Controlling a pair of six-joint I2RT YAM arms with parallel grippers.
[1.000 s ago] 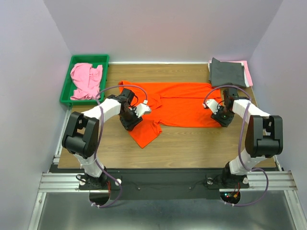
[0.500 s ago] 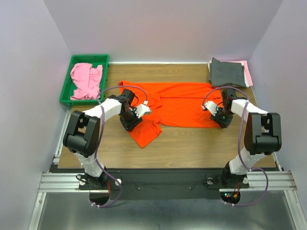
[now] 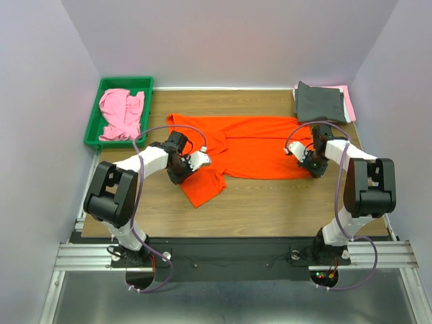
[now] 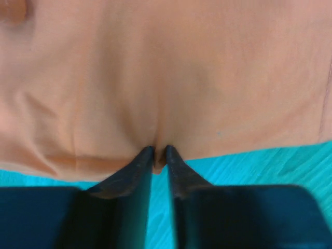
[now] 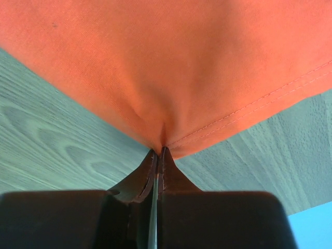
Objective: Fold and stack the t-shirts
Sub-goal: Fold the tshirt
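A bright orange t-shirt (image 3: 253, 145) lies spread across the middle of the wooden table, one sleeve (image 3: 202, 189) pointing toward the near edge. My left gripper (image 3: 182, 170) is down at the shirt's left part. In the left wrist view its fingertips (image 4: 160, 154) pinch a small fold of the orange cloth (image 4: 166, 78) at its left edge. My right gripper (image 3: 312, 166) is at the shirt's right near corner. In the right wrist view its jaws (image 5: 160, 151) are shut on the stitched hem of the orange shirt (image 5: 171, 62).
A green tray (image 3: 92, 125) at the back left holds a crumpled pink t-shirt (image 3: 121, 111). At the back right corner a folded dark grey t-shirt (image 3: 320, 102) lies on top of a pink one (image 3: 349, 101). Purple walls stand close around the table.
Both grippers have closed on the orange shirt's edges. The left gripper has shifted slightly left and the sleeve below it has moved with it.
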